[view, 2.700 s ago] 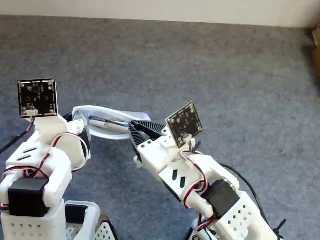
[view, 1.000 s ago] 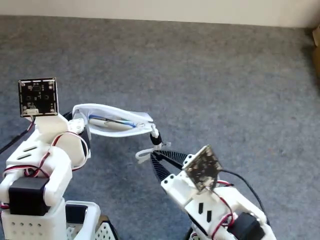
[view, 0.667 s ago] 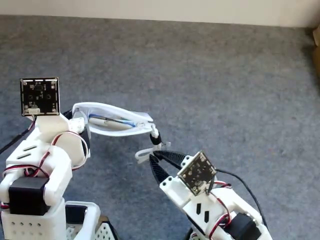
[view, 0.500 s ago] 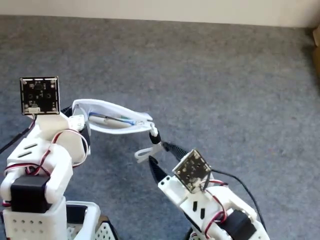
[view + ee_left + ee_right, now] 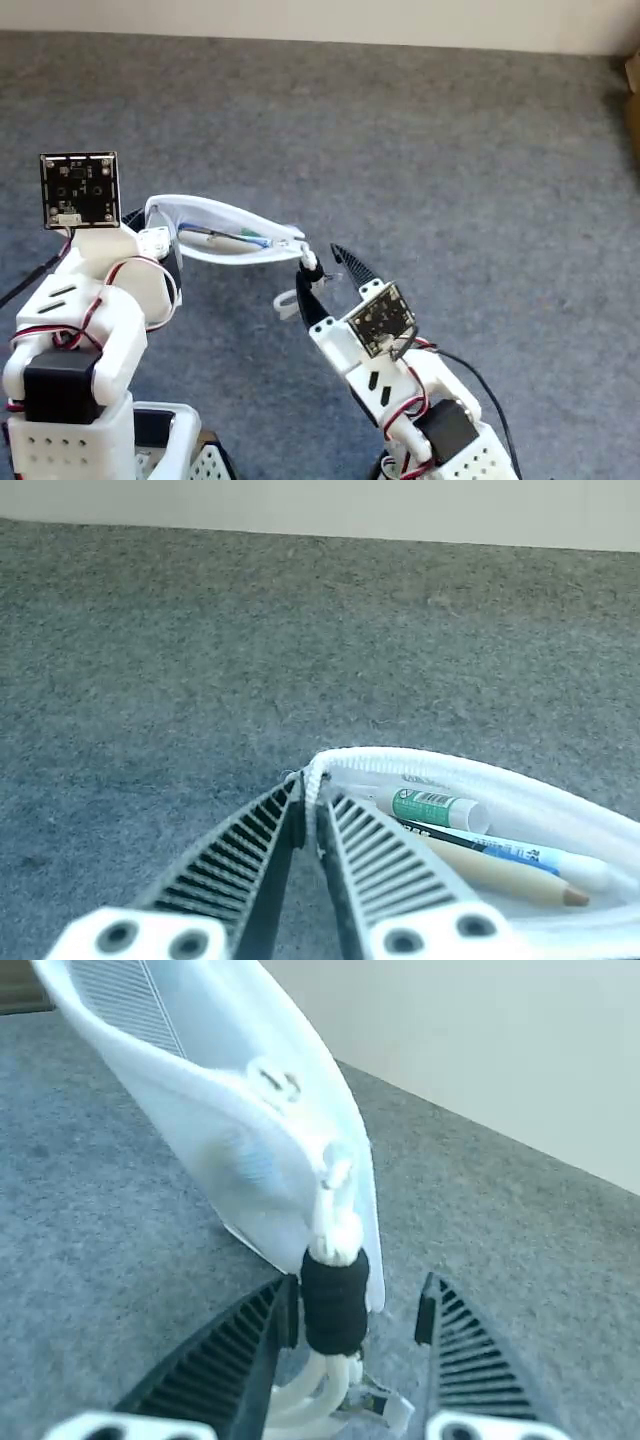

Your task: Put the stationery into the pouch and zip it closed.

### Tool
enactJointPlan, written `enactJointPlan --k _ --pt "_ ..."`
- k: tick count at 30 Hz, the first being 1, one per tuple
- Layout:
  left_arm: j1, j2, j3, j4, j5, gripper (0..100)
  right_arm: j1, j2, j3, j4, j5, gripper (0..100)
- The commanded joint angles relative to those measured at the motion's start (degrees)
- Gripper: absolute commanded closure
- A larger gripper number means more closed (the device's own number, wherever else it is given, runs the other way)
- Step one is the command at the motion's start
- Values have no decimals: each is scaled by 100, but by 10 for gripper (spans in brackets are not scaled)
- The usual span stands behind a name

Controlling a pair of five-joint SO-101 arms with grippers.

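The pouch (image 5: 215,206) is seen with its mouth unzipped, and the stationery (image 5: 470,845) is lying inside it: a green-labelled tube, a pen and a pencil. One end of the pouch is pinched between the closed fingers of the left pincer (image 5: 308,790). At the pouch's other end the black zip pull (image 5: 335,1300) hangs with a white cord (image 5: 285,303) looped below it.

The right pincer (image 5: 357,1300), which a second ago was at the pouch's end with its jaws shut, has been lowered and opened. Its jaws are spread, with the pull between them, lying against one finger and apart from the other. Nothing is gripped yet.

The filling is judged done. Only the zipping remains, for which the pull must be clamped and drawn along the pouch toward the held end. Grey carpet (image 5: 450,150) lies all around the pouch.
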State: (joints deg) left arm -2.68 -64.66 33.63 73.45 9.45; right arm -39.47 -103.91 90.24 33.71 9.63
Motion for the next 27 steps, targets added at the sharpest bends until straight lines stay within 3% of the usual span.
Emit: enactJointPlan --k 1,6,12,16,27 --pt "110 -40 -40 -114 -35 992 66 57 127 -567 53 810" --pt "110 -40 -31 -114 -35 992 66 13 418 -866 53 813" --pt "84 -31 -31 -114 -35 992 66 4 400 -857 88 940" --pt "84 -48 110 -149 -44 992 75 4 400 -840 88 958" --pt "84 -48 145 -141 -44 992 92 4 -769 1112 97 994"
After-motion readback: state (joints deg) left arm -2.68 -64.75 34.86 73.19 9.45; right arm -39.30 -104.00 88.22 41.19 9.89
